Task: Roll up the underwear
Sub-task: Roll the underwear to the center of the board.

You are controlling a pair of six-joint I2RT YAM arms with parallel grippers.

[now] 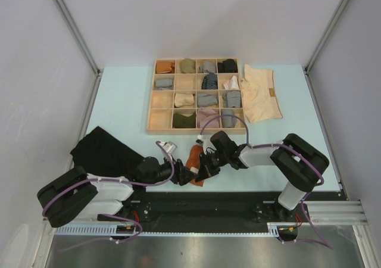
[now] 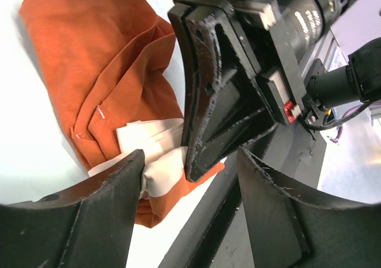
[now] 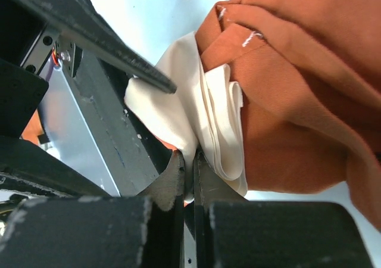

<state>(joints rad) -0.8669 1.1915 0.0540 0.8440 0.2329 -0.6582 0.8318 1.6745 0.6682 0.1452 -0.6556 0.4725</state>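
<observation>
— Right gripper (image 3: 186,161)?
— Clamped on a white fold (image 3: 178,101), probably the waistband, of the orange underwear (image 3: 297,71), at the bench's (image 1: 119,107) near edge.
— Left gripper (image 2: 190,161)?
— Apart, just beside it. Rolling looks barely begun; next it needs a second grip.

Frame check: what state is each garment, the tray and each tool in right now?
Rust-orange underwear: bunched, white band pinched by the right tool.
Black underwear: lying spread out, untouched, at the left.
Cream underwear: lying flat beside the tray, untouched.
Tray: most compartments filled with cloth bundles, some empty.
Left tool: open, fingers either side of the right tool's tip.
Right tool: shut on the rust-orange underwear.
</observation>
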